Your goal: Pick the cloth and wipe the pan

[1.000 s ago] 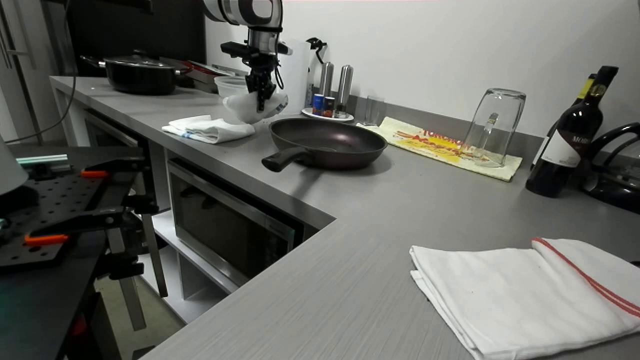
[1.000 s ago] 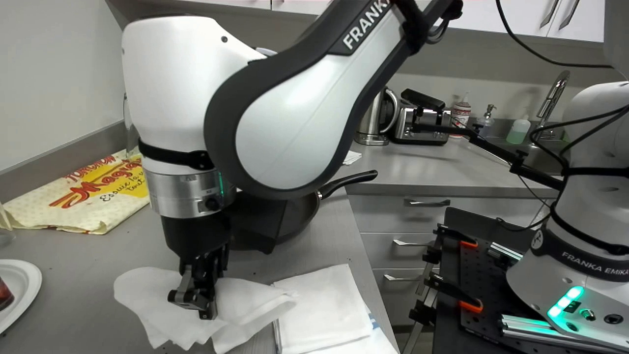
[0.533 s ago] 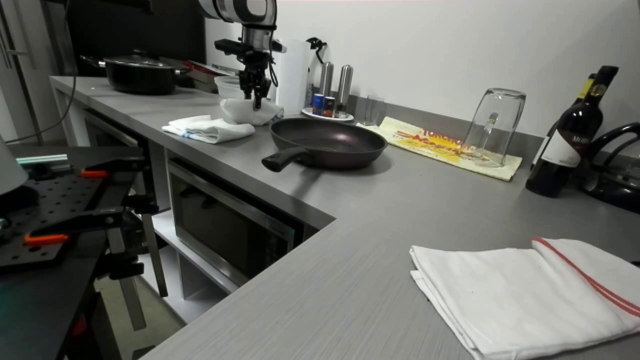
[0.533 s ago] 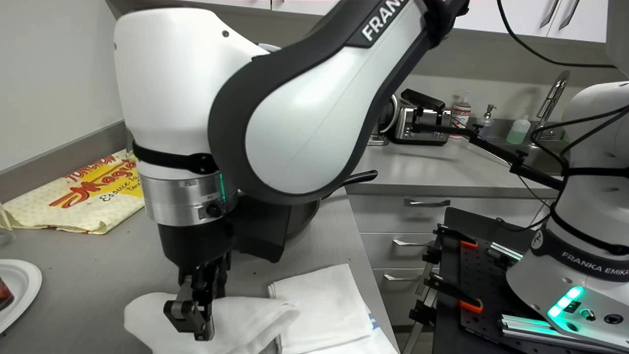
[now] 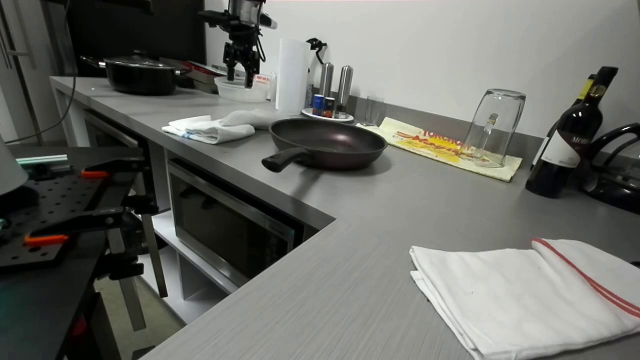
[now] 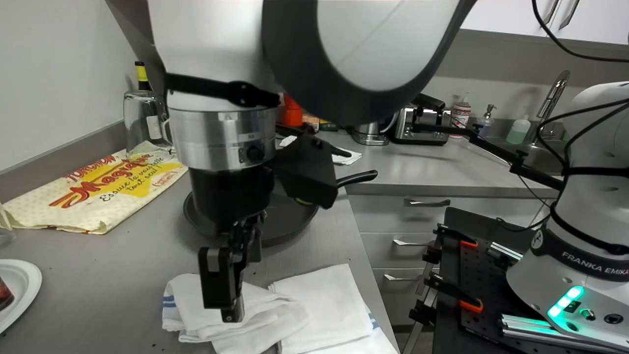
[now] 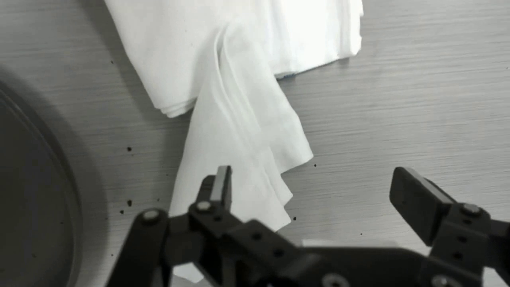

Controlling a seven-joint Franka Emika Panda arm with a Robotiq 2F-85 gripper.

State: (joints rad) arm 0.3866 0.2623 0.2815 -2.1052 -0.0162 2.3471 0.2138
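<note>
A loose, crumpled white cloth (image 5: 252, 118) lies on the counter and partly over a folded white cloth (image 5: 200, 131). In an exterior view blue stripes show at one end of the crumpled cloth (image 6: 250, 309). My gripper (image 5: 239, 81) hangs above it, its fingers wide apart with nothing between them. From the wrist view, the loose cloth (image 7: 239, 131) spreads below the left finger, and bare counter shows below the gap of the gripper (image 7: 312, 174). The dark pan (image 5: 325, 145) stands beside the cloths, its handle pointing past the counter's front edge; the wrist view shows its rim at the left.
Behind the pan lies a yellow printed towel (image 5: 430, 145) with an upturned glass pitcher (image 5: 495, 125). A paper roll (image 5: 293, 75), a plate (image 5: 306, 114) with shakers and a plastic tub (image 5: 240, 91) line the wall. Another folded cloth (image 5: 510, 295) has red stripes; wine bottles (image 5: 565, 130) stand behind it.
The crumpled cloth was hanging from my gripper; it has been lowered and let go beside the pan, partly on the folded cloth. The fingers have opened and the arm has risen.
</note>
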